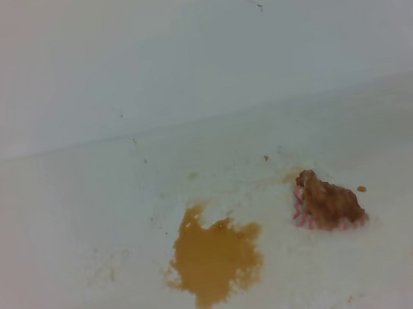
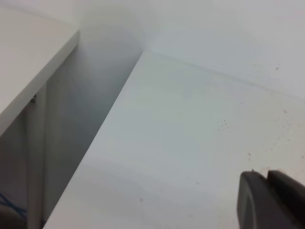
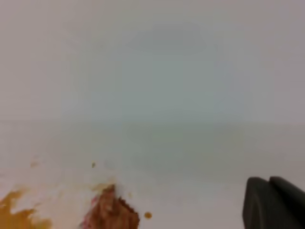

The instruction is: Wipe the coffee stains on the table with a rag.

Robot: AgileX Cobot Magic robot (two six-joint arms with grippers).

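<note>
On your desk (image 1: 59, 228), the coffee stains (image 1: 213, 259) lie near the front, left of middle. The rag (image 1: 327, 202) sits on the desk just to their right, apart from them, slightly farther back. The wall (image 1: 186, 38) stands behind the desk.

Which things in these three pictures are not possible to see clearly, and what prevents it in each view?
- Left pincer: left wrist view, cut off by the bottom-right corner; open or shut cannot be told.
- Right pincer: right wrist view, blurred and cut by the corner; its state is unclear.
- Rag: right wrist view, lower part cut by the bottom edge.
- Coffee stains: same view, mostly outside the frame.
- Both arms: absent from the exterior high view.
- Small specks on the table: too small to identify.
</note>
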